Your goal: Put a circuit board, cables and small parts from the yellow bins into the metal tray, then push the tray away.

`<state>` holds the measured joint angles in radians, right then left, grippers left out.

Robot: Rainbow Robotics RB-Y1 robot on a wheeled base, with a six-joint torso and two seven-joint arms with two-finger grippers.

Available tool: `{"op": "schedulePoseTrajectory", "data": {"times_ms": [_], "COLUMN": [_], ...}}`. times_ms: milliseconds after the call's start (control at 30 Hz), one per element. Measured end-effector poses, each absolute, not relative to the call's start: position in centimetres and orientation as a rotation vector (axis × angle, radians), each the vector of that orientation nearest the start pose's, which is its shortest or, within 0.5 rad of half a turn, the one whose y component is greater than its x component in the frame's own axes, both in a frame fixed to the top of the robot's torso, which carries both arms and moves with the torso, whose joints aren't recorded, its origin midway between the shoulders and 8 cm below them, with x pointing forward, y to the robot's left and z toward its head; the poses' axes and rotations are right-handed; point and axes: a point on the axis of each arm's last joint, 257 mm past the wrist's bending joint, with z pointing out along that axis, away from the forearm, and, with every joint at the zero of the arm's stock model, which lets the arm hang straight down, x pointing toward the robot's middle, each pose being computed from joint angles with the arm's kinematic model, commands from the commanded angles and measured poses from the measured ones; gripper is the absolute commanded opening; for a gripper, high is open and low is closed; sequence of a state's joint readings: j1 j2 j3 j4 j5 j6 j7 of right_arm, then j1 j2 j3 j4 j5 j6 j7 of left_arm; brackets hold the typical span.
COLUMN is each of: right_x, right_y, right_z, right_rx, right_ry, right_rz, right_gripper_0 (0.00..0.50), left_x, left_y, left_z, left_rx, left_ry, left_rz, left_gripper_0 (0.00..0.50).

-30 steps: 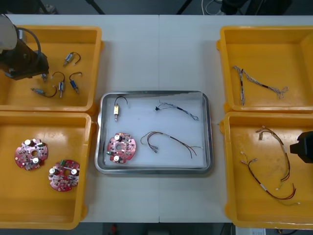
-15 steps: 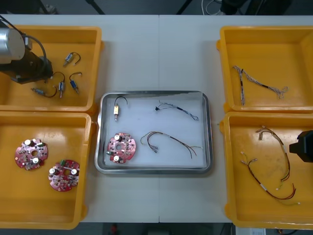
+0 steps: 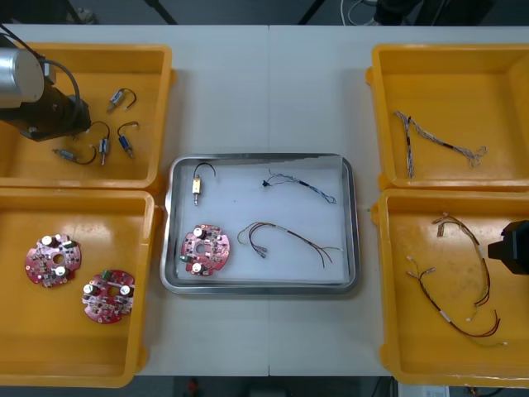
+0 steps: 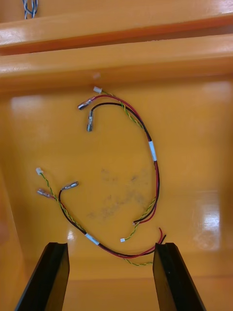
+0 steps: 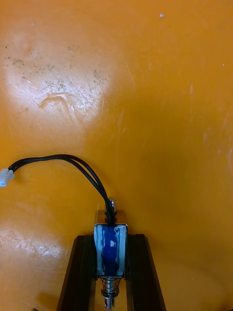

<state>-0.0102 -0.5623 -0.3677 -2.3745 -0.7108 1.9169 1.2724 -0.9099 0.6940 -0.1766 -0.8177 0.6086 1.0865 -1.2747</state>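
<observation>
The tray (image 3: 353,217) holds a board (image 3: 205,249), a thin cable (image 3: 302,186), a red cable (image 3: 291,239) and a part (image 3: 197,185). The left tool (image 5: 111,237) clamps a blue part (image 5: 110,247) in a bin (image 3: 99,52).

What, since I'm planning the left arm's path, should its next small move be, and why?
Probably a straight lift. The left tool is shut on a small metal part over the floor of the far left yellow bin; rising first should clear its wall before heading to the metal tray. The right tool hovers open over the near right yellow bin.
</observation>
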Motion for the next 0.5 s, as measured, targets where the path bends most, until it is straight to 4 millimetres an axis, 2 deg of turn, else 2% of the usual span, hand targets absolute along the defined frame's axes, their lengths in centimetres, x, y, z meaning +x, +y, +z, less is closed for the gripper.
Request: {"op": "schedulePoseTrajectory", "data": {"times_ms": [200,333,500], "right_x": [34.2,34.2,34.2], "right_y": [-34.6,-34.6,-34.6], "right_z": [-19.4,-19.4,-19.4], "right_rx": [0.136,0.134,0.134], "right_ry": [2.630,2.630,2.630], "right_rz": [0.054,0.056,0.056], "right_gripper_0": [0.500,0.500,0.500], "left_x": [63.5,62.3,61.0], "left_y": [41.4,40.8,40.2], "left_z": [-19.8,-19.5,-17.0], "left_rx": [-0.414,-0.413,-0.392], "left_ry": [2.449,2.505,2.547], "left_rz": [0.023,0.023,0.018], "left_gripper_0": [0.000,0.000,0.000]}}
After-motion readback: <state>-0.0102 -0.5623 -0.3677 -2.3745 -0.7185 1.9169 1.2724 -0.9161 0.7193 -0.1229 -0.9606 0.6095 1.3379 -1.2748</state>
